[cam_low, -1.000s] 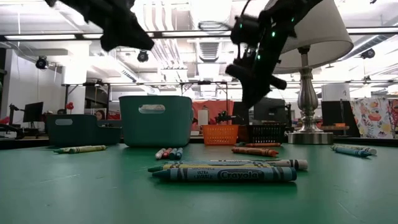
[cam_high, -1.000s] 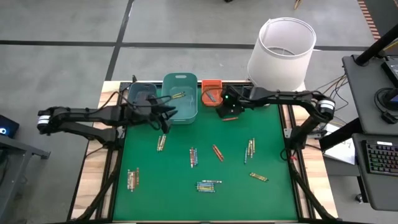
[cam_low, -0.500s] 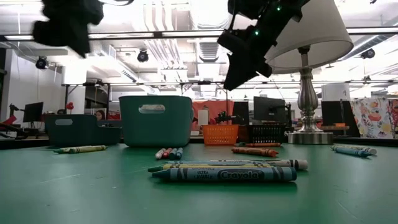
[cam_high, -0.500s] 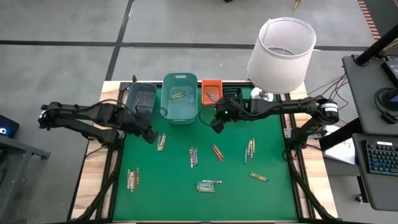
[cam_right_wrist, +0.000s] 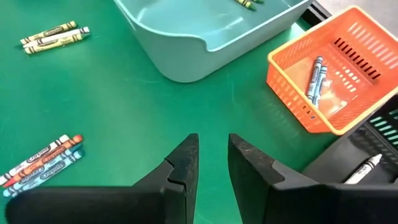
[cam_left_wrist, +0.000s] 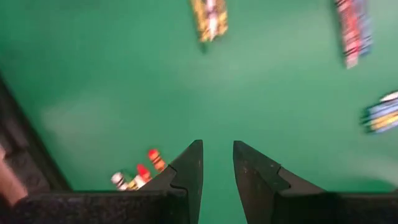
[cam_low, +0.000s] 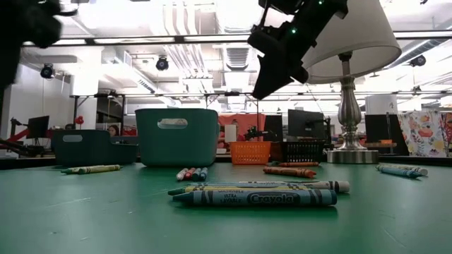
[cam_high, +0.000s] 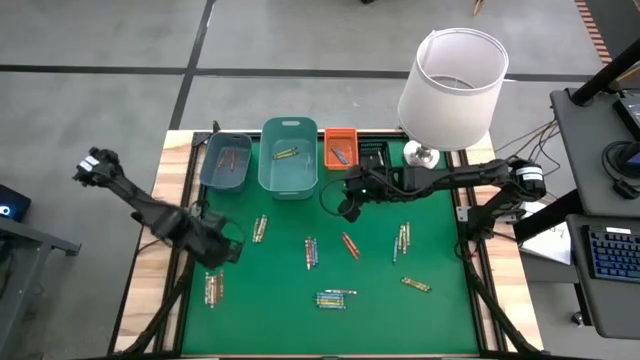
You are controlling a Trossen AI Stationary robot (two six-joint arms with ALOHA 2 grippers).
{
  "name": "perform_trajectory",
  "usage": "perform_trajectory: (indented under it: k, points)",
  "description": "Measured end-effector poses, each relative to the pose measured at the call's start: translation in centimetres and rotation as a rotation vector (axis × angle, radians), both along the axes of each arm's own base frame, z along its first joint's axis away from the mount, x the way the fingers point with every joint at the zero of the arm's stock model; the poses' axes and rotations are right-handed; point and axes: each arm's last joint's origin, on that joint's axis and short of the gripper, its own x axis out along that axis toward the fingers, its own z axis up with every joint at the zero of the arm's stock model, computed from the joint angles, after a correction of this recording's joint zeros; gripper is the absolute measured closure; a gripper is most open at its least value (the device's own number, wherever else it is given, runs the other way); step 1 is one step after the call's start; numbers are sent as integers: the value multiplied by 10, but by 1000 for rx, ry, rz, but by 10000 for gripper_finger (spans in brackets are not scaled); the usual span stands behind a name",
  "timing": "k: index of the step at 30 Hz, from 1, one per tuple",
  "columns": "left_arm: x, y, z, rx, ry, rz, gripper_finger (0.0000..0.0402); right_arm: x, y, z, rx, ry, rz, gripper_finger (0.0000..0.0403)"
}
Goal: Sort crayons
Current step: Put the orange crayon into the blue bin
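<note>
Mostly the crayons [cam_high: 347, 245] are lying in small clusters across the green mat [cam_high: 290, 310], while a few are already sitting in the bins along the far edge — some in the teal bin [cam_high: 288, 176], some in the orange basket [cam_right_wrist: 336, 78], and a pale one in the black bin [cam_right_wrist: 364, 165]. Judging by their look, these thin paper-wrapped sticks are going to be very light and stiff but easy to snap, with wrappers that should offer fair grip. They are resting flat and side by side, so taking one across its middle, fingers straddling its width, looks the safest hold — though a neighbour is likely to roll or come along.

The left gripper [cam_left_wrist: 216, 162] is hovering above the mat's left side with its fingers narrowly parted and holding nothing, a cluster of red and white crayon tips [cam_left_wrist: 138, 174] showing just beside one finger. The right gripper [cam_right_wrist: 212, 158] is hanging over the mat in front of the bins, fingers likewise slightly apart and empty, near the orange basket and teal bin.
</note>
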Motion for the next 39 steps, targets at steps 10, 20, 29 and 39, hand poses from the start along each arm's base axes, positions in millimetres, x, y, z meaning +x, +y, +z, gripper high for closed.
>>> perform_trajectory:
  k: [10,20,29,39]
  points:
    - [9,-35,-36,45,217,57,331,3,11,1,-1,-21,32,335]
    - [24,-59,-63,111,348,-2,330,4,24,2,-1,-24,71,335]
    - [27,-64,-79,166,403,-6,288,4,26,2,3,-39,71,335]
    - [29,-71,-97,211,443,3,271,3,29,-4,8,-31,73,335]
